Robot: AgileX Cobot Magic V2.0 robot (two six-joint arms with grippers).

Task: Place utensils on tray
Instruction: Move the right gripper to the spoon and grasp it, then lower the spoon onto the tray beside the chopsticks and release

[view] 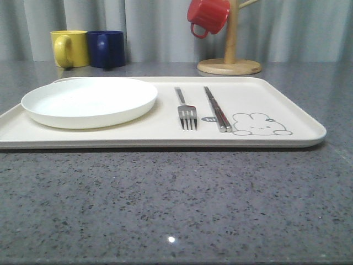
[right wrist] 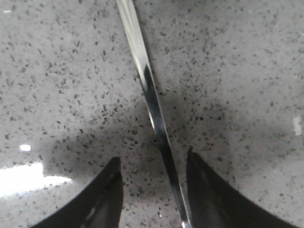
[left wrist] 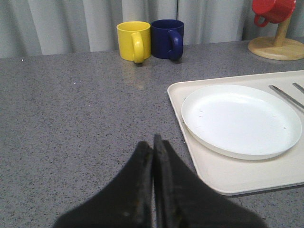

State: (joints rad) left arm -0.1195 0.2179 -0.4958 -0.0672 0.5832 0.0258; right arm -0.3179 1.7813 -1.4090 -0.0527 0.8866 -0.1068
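The cream tray point(view: 287, 118) with the rabbit drawing lies across the middle of the table. A silver fork point(view: 186, 110) and a pair of flat chopsticks point(view: 217, 109) rest on it side by side, right of a white plate point(view: 89, 101). In the right wrist view, a slim shiny metal utensil handle point(right wrist: 149, 95) lies on the speckled grey tabletop. My right gripper point(right wrist: 153, 156) is open just above it, one finger on each side, the handle closer to one finger; the utensil's ends are out of frame. My left gripper point(left wrist: 153, 142) is shut on nothing over bare table, left of the tray point(left wrist: 223, 171).
A yellow mug point(view: 70, 48) and a dark blue mug point(view: 107, 48) stand behind the tray at the back left. A red mug point(view: 208, 15) hangs on a wooden stand point(view: 229, 61) at the back right. Curtains close off the far side.
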